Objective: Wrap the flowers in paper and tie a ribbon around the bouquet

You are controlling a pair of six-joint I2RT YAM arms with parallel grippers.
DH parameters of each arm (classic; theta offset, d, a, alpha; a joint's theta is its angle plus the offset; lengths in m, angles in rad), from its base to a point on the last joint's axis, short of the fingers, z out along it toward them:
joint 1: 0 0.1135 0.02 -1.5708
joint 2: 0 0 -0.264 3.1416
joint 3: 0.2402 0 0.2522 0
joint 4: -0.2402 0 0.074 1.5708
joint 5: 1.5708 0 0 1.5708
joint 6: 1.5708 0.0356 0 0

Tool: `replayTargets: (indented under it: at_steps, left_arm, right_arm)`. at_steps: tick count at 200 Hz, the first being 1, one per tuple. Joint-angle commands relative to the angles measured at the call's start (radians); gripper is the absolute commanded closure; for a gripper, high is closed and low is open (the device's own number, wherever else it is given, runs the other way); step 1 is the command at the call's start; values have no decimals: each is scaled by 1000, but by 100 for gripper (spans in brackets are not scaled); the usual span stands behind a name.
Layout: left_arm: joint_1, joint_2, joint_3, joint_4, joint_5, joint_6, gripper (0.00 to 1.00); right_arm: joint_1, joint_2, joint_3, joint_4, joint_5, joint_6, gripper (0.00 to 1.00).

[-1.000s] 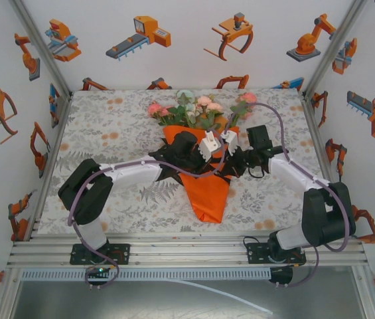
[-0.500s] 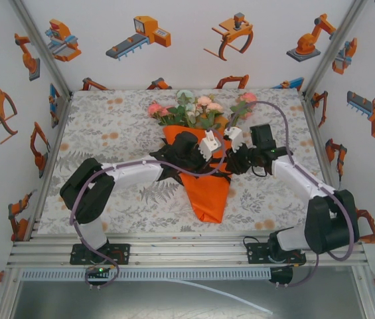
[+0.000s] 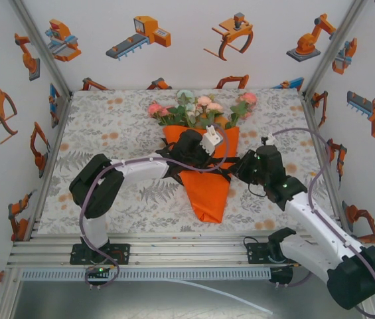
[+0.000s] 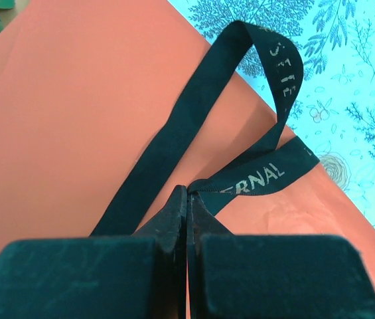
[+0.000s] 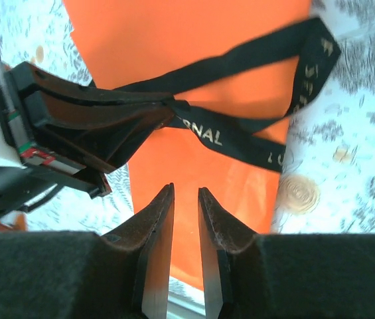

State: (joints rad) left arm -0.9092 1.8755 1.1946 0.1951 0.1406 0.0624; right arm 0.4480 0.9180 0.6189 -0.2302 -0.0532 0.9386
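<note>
The bouquet lies mid-table as an orange paper point(image 3: 208, 189) cone, tip toward me, with the pink, white and green flowers point(image 3: 200, 106) fanning out of its far end. A black ribbon point(image 4: 194, 113) with pale lettering crosses the cone and loops off its right edge. My left gripper point(image 4: 187, 191) is shut on the ribbon where its two strands meet, low over the paper point(image 4: 61, 133). My right gripper point(image 5: 186, 191) hovers a short way back from that pinch, its jaws slightly apart with nothing between them. From the right wrist I see the ribbon point(image 5: 240, 139) and the left fingers point(image 5: 107, 116).
The floral tablecloth point(image 3: 107, 133) has free room left and right of the cone. Aluminium rails point(image 3: 187, 252) run along the near edge, and printed walls enclose the other three sides. The right arm's cable point(image 3: 306, 143) arcs over the right side of the table.
My right gripper let go of the ribbon, opened a little and drew back right and up. The left gripper kept its grip and barely moved.
</note>
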Motion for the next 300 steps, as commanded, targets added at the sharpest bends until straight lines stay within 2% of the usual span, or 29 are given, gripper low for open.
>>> replayTargets:
  at_steps: [1, 34, 50, 65, 73, 89, 99, 111, 135, 160, 197, 230, 238, 263, 300]
  left_arm:
    - [2, 25, 39, 32, -11, -30, 99]
    - [7, 37, 46, 27, -11, -39, 99]
    - [8, 33, 39, 28, -7, -39, 99]
    - [10, 27, 31, 29, -4, -39, 99]
    - [10, 23, 25, 31, 0, -41, 99]
    - [11, 13, 14, 37, 8, -43, 99]
    - [11, 7, 8, 41, 10, -45, 99]
    - [12, 2, 3, 41, 8, -49, 99]
    - [10, -6, -7, 42, 9, -50, 99]
    - [12, -17, -28, 57, 13, -48, 99]
    - [12, -13, -21, 53, 16, -49, 99]
    - [12, -9, -16, 55, 20, -51, 99]
    - [12, -10, -16, 55, 18, -52, 99]
    - [12, -12, -20, 54, 7, -52, 99]
    - [13, -14, -18, 53, -10, -58, 99]
  right_arm:
    - [47, 35, -27, 11, 86, 244, 74]
    - [95, 144, 5, 51, 104, 244, 73]
    - [97, 145, 42, 30, 186, 65, 72]
    - [75, 145, 78, -12, 269, -138, 61]
    - [19, 170, 97, -15, 208, -233, 57]
    - [-137, 257, 136, -4, -25, -373, 55]
    - [-202, 325, 176, -1, -152, -449, 55]
    - [-243, 422, 252, -31, -297, -539, 55]
    - [-253, 581, 388, -136, -451, -683, 56]
    - [-254, 671, 441, -156, -516, -754, 57]
    - [-249, 778, 482, -160, -638, -764, 59]
    - [-237, 853, 515, -192, -663, -781, 59]
    - [-231, 864, 517, -188, -675, -778, 63]
    - [-211, 890, 524, -201, -681, -780, 84]
    - [-204, 870, 531, -281, -693, -821, 90]
